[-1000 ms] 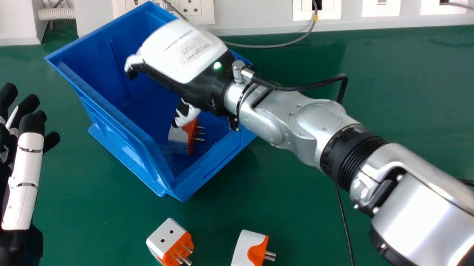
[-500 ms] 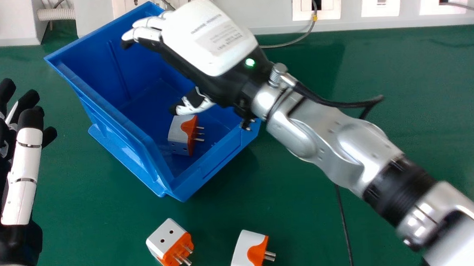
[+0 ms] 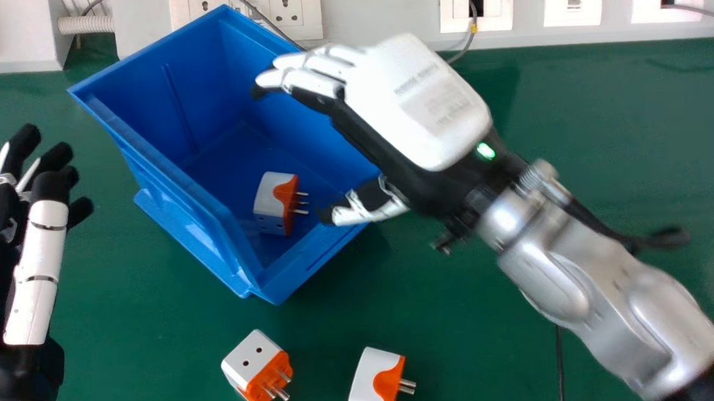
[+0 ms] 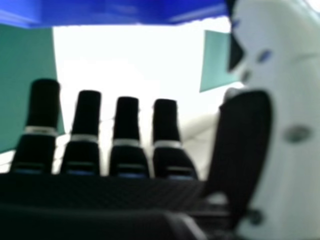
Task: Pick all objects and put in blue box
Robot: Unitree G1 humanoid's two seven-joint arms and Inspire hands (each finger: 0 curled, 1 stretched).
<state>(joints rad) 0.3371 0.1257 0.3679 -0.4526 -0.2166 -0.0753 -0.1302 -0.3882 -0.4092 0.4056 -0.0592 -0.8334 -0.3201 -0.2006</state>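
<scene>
A white-and-orange plug adapter (image 3: 271, 202) was held inside the blue box (image 3: 137, 96), on its floor, with its pins turned toward the robot's right. Two more adapters were laid out on the worktop (image 3: 127, 371), in front of the box: one (image 3: 252, 362) just outside its near corner, the other (image 3: 370, 386) farther right (partly cut off by the view's bottom edge).

The right robot hand (image 3: 413, 100) was poised over the box's right side, its fingers gently bent and its thumb spread well away from them; nothing was gripped by it. In the right hand view, the fingers (image 4: 126, 120) were seen extended, set apart from the thumb. The left robot hand (image 3: 37, 272) was placed at the left edge of the head view, open and relaxed, with nothing held. Behind the worktop, socket plates (image 3: 305, 29) were mounted on a pale panel (image 3: 384, 16).
</scene>
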